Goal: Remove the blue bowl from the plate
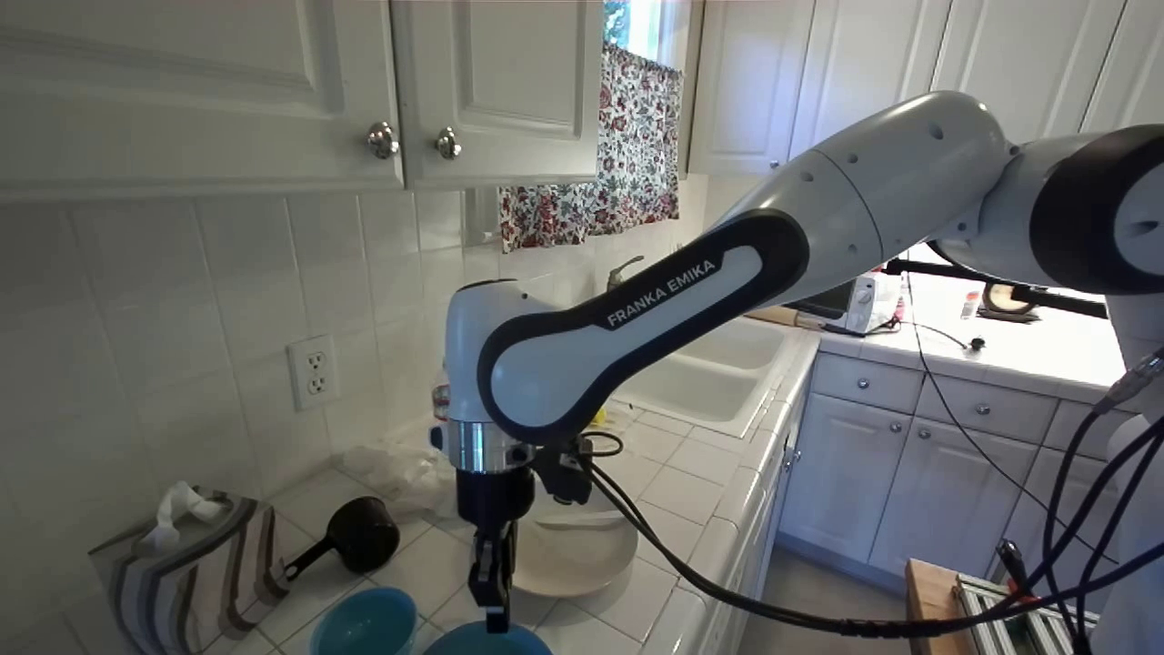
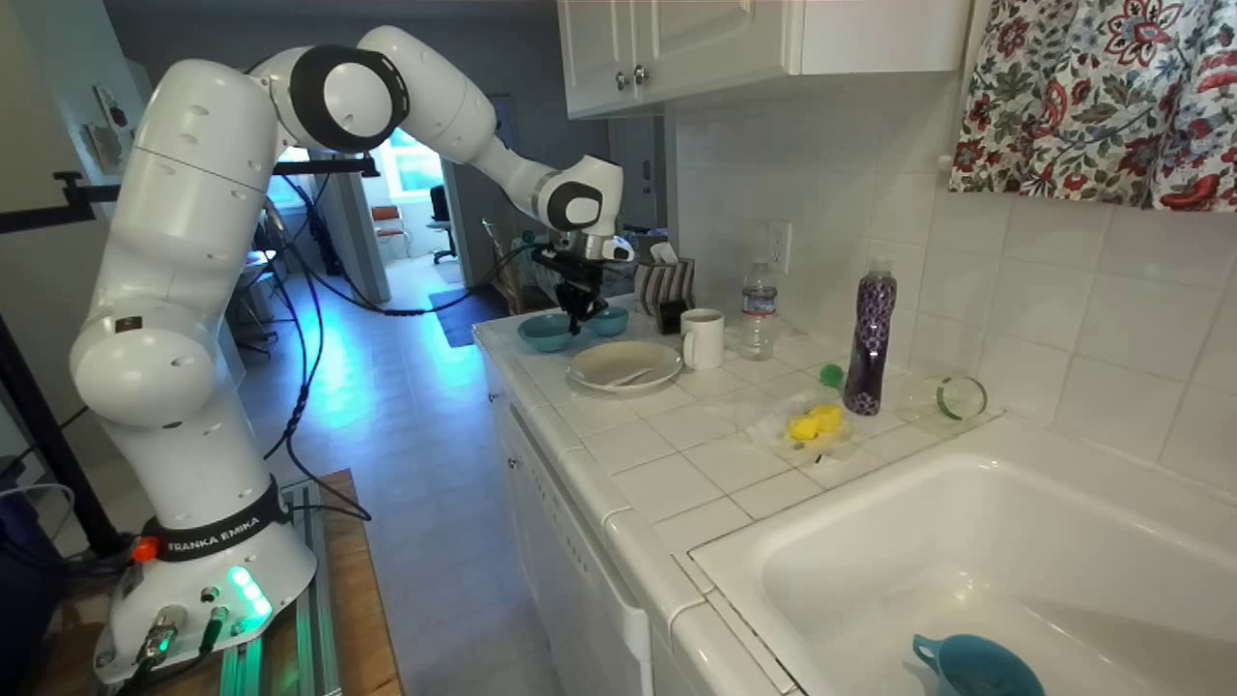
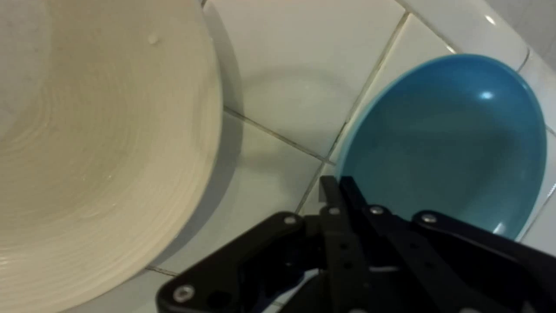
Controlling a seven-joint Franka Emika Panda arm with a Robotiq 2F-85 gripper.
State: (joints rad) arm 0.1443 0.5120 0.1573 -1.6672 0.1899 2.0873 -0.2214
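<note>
Plate [image 3: 143, 156] and blue bowl [image 3: 447, 143] side by side, gripper [image 3: 339, 187] on the bowl's rim

The white robot arm [image 1: 827, 218] ends above the tiles [image 3: 312, 39] just beside the plate. The sink [image 2: 966, 541] is well apart from the plate. Off the round plate, on the side away from the sink, is the blue bowl, tile showing between the two; whether the bowl's base touches down I cannot tell. The gripper pinches the bowl's edge where it faces the plate, pressed together on the rim. On that same side of the plate, over by the wall [image 2: 841, 222], stands a striped box [image 1: 205, 582]. A purple bottle [image 2: 869, 338] stands upright on the plate's sink side, near the wall. The smaller, brighter cyan bowl [image 1: 368, 628] is apart from the plate, closer to the wall than the blue bowl. A white mug [image 2: 707, 340] is just beside the plate, on its wall side. A slim pale thing [image 2: 631, 377], too small to name, lies in the plate.
</note>
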